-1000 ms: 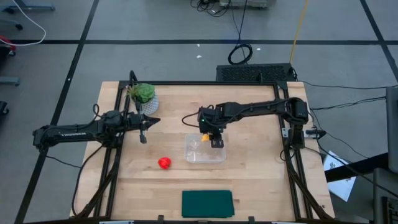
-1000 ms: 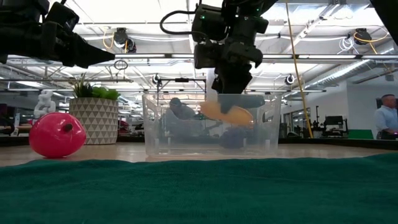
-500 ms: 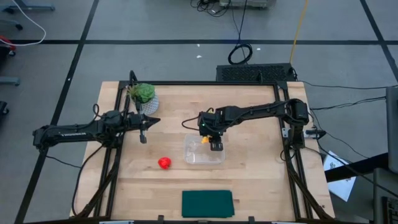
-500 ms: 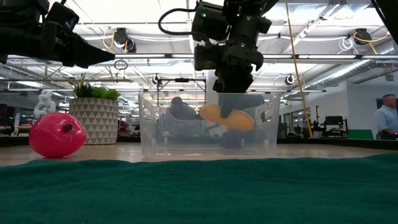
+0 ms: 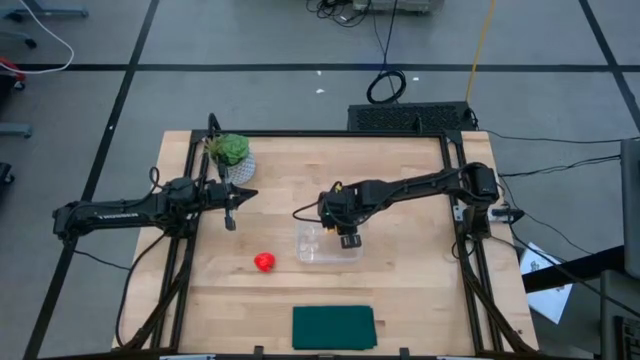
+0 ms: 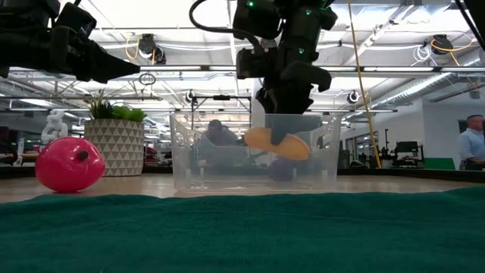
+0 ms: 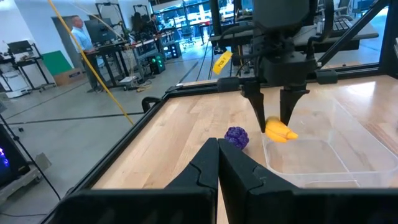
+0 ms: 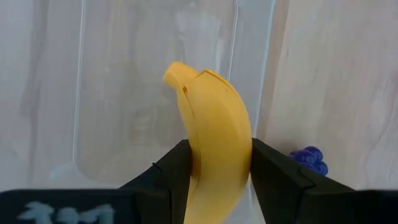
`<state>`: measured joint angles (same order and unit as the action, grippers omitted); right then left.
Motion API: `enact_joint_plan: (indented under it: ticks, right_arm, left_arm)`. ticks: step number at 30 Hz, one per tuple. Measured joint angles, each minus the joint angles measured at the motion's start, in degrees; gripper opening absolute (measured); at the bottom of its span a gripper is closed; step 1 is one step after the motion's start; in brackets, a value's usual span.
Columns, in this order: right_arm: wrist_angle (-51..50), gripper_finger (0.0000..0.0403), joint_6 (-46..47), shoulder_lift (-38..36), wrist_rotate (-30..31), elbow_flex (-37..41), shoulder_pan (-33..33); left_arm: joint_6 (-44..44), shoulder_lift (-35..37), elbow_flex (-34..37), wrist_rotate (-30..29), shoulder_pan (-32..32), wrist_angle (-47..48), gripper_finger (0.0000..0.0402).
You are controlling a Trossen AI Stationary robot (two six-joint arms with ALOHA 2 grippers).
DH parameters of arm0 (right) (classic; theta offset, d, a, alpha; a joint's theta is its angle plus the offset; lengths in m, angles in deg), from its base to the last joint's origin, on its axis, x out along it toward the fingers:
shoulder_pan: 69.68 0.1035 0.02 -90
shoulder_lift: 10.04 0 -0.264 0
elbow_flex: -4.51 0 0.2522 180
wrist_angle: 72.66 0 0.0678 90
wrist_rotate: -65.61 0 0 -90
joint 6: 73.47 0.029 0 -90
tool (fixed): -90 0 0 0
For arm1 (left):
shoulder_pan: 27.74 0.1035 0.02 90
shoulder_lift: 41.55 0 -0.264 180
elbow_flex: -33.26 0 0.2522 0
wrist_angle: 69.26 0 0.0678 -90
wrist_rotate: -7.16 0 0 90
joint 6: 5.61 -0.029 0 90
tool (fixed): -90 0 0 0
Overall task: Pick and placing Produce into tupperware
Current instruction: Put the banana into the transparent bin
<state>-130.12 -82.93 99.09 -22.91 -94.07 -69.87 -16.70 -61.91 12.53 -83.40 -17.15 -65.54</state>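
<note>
The right gripper (image 8: pixel 214 180) is clenched on the banana (image 8: pixel 214 134), a smooth, curved yellow piece, held over the clear, round-cornered plastic tupperware (image 5: pixel 328 241) at mid-table. A lumpy purple piece (image 7: pixel 237 137) lies just beside the container (outside it); the round red fruit (image 5: pixel 264 262) sits to its left. The left gripper (image 7: pixel 217 171), fingers pressed together, is held over the table's left side.

Your yellow banana (image 8: pixel 214 130) sits pinched between the right gripper's (image 5: pixel 347 233) fingers, hanging over the clear tupperware (image 5: pixel 328 250). Purple lumpy piece (image 7: pixel 236 137) lies just outside its wall; the red fruit (image 5: pixel 264 262) sits well apart on the desk.
</note>
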Motion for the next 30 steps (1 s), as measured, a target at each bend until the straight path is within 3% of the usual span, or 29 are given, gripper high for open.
enact_joint_plan:
  ticks: [30]
  right_arm:
    - [2.0, 0.0137, 1.3, 0.1, -1.6, 0.0, 1.8]
  left_arm:
    - [0.5, 0.0, 0.0, 0.0, 0.0, 0.0, 0.0005]
